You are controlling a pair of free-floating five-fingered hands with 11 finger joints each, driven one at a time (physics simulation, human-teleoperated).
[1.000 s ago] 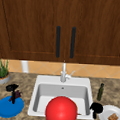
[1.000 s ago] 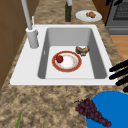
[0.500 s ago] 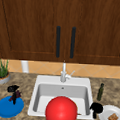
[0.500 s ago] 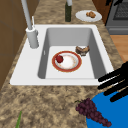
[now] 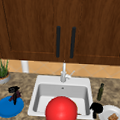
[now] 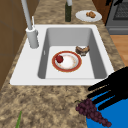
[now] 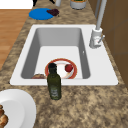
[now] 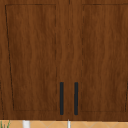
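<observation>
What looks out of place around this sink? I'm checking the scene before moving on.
The bunch of grapes hangs half off the blue plate onto the counter, beneath the left hand. Otherwise nothing stands out.

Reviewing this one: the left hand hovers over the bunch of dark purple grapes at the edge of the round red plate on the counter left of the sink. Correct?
Not quite: the plate under the bunch of dark purple grapes is blue, not red, as the left side view shows. The rest holds: the left hand hovers over the grapes with fingers straight, on the counter left of the sink. The red-rimmed plate lies in the sink.
</observation>
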